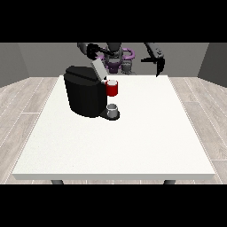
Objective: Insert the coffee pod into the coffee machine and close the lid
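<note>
Your hand at the view's right (158, 62) hangs with fingers relaxed at two o'clock from the boxy black coffee machine (84, 95), its grey lid (98, 69) raised; lower that lid squarely.

Soft, even light fills the room, with no visible lamp and no glare. The white table (115, 146) is the brightest surface, uniformly lit from edge to edge. The black coffee machine (84, 93) on it stays very dark, its surface detail hard to make out, and casts only a faint shadow at its base. Behind the table, the grey walls look dimmer. The table's edges run straight, without bending.
</note>
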`<state>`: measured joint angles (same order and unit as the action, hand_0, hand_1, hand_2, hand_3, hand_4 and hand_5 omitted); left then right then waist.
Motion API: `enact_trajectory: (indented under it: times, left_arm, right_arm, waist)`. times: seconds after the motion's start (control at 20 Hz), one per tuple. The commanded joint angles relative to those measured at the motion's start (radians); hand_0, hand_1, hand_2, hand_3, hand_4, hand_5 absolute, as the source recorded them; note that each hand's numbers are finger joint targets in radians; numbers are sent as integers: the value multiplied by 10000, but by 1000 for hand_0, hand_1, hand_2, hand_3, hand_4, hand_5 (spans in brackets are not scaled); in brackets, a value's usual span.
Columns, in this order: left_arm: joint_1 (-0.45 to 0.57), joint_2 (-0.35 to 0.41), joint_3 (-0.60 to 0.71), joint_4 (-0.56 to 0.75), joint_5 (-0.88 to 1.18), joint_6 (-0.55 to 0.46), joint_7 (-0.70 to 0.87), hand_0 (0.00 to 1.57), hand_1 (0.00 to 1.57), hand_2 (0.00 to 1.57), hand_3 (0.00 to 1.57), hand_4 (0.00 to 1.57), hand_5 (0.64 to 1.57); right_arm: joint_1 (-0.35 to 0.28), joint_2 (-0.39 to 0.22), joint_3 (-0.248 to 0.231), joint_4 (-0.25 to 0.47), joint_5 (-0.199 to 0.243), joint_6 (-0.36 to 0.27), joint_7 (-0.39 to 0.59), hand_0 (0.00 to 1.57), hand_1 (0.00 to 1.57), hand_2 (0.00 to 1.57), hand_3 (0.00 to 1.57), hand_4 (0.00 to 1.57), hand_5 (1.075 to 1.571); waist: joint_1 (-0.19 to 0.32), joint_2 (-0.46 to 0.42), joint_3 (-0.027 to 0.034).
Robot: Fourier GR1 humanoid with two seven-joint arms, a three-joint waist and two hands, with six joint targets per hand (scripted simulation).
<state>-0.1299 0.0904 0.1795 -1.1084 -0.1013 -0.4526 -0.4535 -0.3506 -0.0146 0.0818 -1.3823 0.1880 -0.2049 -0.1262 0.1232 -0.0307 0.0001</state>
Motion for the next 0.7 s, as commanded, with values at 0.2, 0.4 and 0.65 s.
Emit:
enact_trajectory:
  times: [0.2, 0.4, 0.65]
  left_arm:
    - [624, 353, -40, -1028, 373, -271, 42, 0, 0, 0, 0, 376, 1571]
    - [789, 200, -156, -1425, 514, -153, 157, 0, 0, 0, 0, 301, 1571]
    - [-424, 497, 253, -954, 823, 49, 433, 0, 0, 0, 0, 353, 1571]
  right_arm:
    - [-1109, -651, -1390, 1436, -383, 118, -664, 0, 0, 0, 0, 369, 1571]
    - [-1549, -716, -1714, 2203, -735, 399, -730, 0, 0, 0, 0, 424, 1571]
    - [-2436, -511, -1641, 2780, -402, -99, -848, 0, 0, 0, 0, 420, 1571]
  waist:
    - [229, 623, 2]
    - [354, 768, 2]
    - [111, 1305, 0]
